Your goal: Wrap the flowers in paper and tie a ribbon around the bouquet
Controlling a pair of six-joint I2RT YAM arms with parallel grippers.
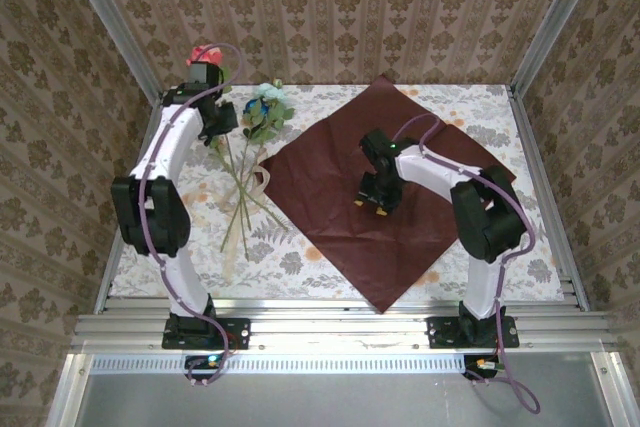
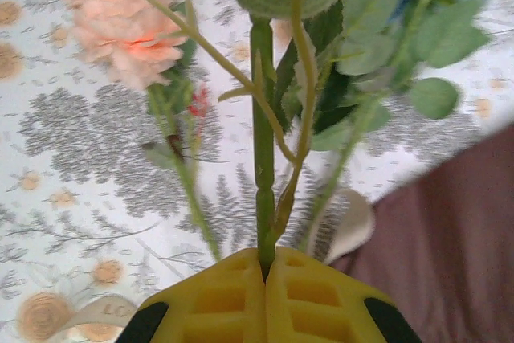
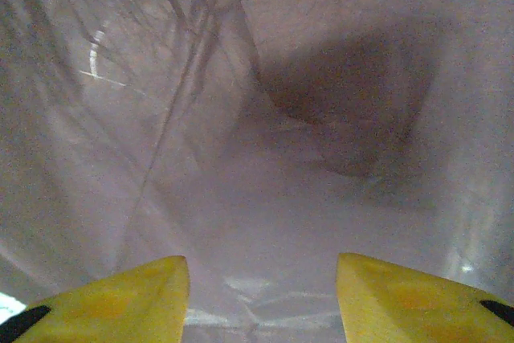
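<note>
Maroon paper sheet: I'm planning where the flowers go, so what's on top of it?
The right claw, open, stands over the middle of the dark maroon paper sheet; nothing else lies on it. The printed tablecloth beneath it is covered.

The paper (image 1: pixel 330 177) shows its plain dark maroon face. The tablecloth (image 1: pixel 480 112) is white, printed with grey ferns and tan-orange blossoms. At the far left, the flowers (image 2: pixel 261 142) are peach-pink, red and pale blue, with green leaves and stems. The ribbon (image 2: pixel 353 226) is cream. My left gripper (image 2: pixel 266 267) and right gripper (image 3: pixel 261 295) are yellow with black patches. The walls (image 1: pixel 330 7) carry brown damask.
</note>
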